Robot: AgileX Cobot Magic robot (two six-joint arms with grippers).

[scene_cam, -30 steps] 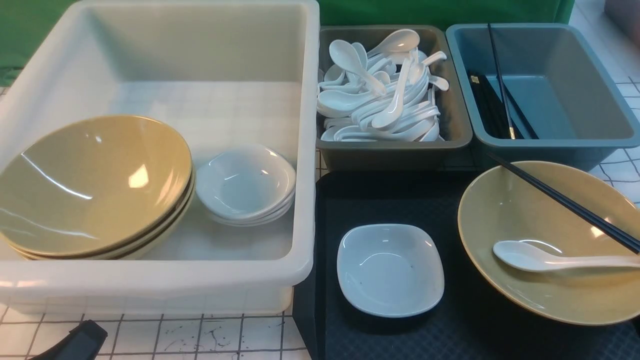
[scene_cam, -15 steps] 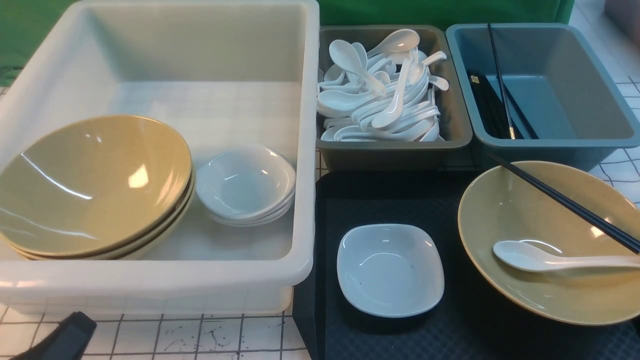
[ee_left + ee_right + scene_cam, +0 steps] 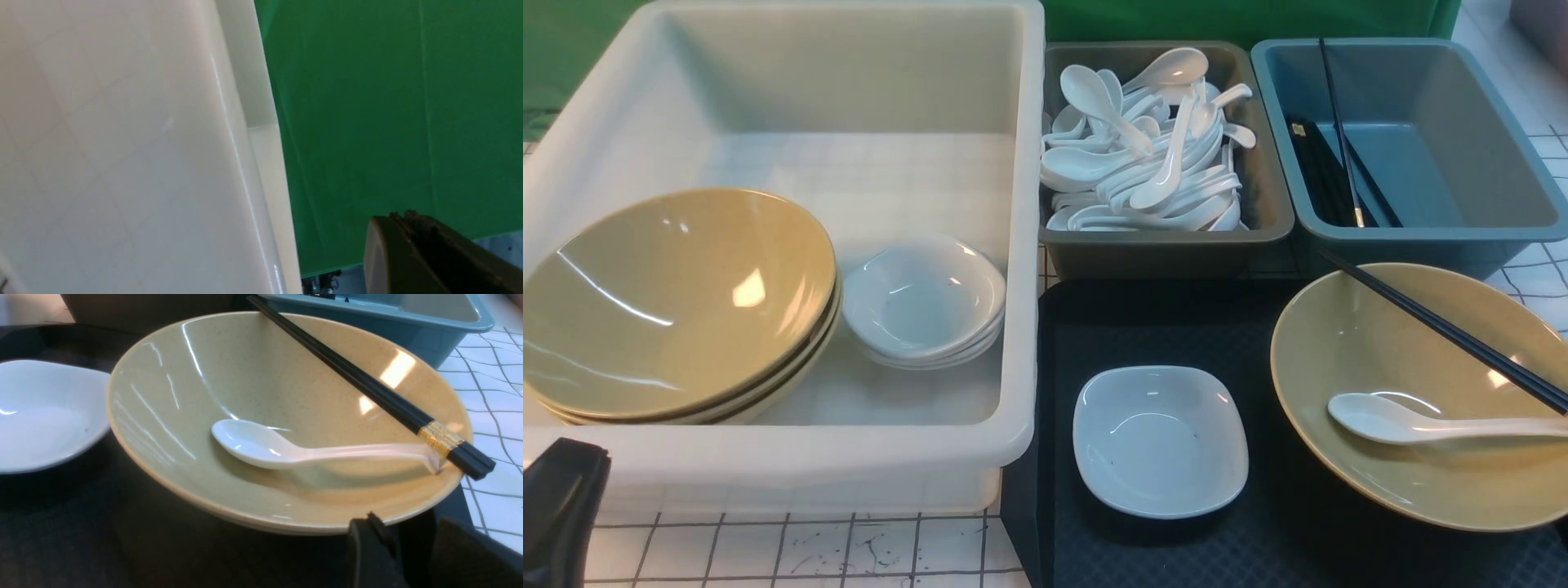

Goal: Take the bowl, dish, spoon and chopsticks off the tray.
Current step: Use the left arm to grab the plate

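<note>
The black tray (image 3: 1143, 327) holds the white dish (image 3: 1160, 441) and, to its right, the tan bowl (image 3: 1347, 343). The white spoon (image 3: 1421, 420) lies inside the bowl. The black chopsticks (image 3: 1445, 331) rest across the bowl's rim. My left gripper (image 3: 556, 506) is at the lower left, in front of the white tub (image 3: 866, 457); in the left wrist view its jaws (image 3: 402, 216) are together and empty. My right gripper (image 3: 412, 531) is open and empty, just short of the near rim of the bowl (image 3: 261, 367), with the spoon (image 3: 286, 449), chopsticks (image 3: 367, 388) and dish (image 3: 41, 416) beyond.
The white tub holds a stack of tan bowls (image 3: 678, 302) and a stack of white dishes (image 3: 923, 298). Behind the tray stand a grey bin (image 3: 1168, 257) full of white spoons and a blue bin (image 3: 1437, 155) with black chopsticks. The tub wall (image 3: 122, 143) is close beside the left gripper.
My left gripper has moved left and risen at the lower-left corner of the front view. Nothing on the tray has moved.
</note>
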